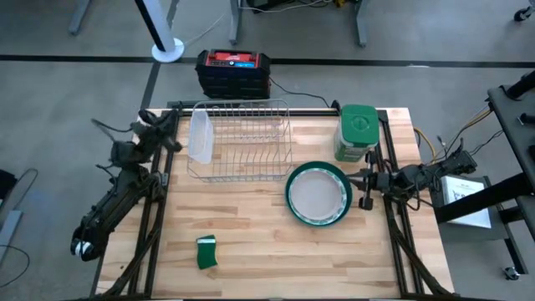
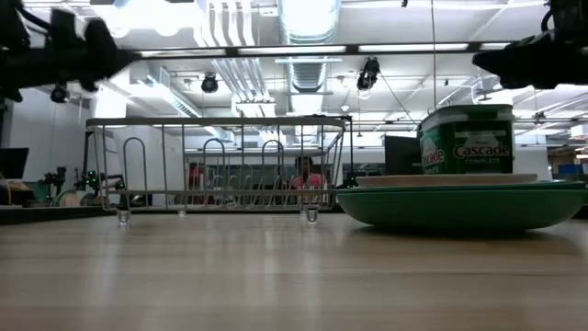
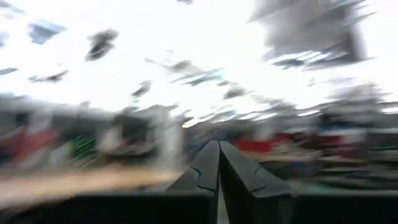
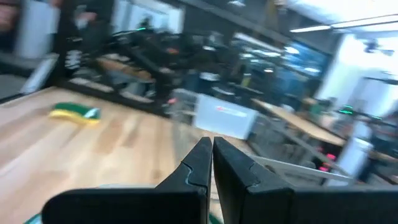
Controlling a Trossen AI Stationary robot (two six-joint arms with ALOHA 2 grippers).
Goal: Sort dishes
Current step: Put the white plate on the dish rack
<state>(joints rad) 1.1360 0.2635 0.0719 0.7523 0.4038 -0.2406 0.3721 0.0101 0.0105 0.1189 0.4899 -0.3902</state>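
A whitish plate [image 1: 318, 191] lies in a green-rimmed plate [image 1: 292, 203] on the table's right half; in the low view the stack [image 2: 464, 204] rests flat on the wood. A translucent white plastic bin sits at the left end of the wire dish rack [image 1: 247, 142]. My left gripper [image 3: 219, 146] is shut and empty, raised beside the table's far left corner [image 1: 170, 134]. My right gripper [image 1: 365, 181] is shut and empty, at the table's right edge, just right of the plate stack.
A green lidded canister [image 1: 358, 132] stands at the far right, behind the stack. A small green sponge [image 1: 206, 251] lies near the front edge, left of centre. A black and red box [image 1: 233, 73] sits on the floor beyond the table. Bare wood lies between rack and sponge.
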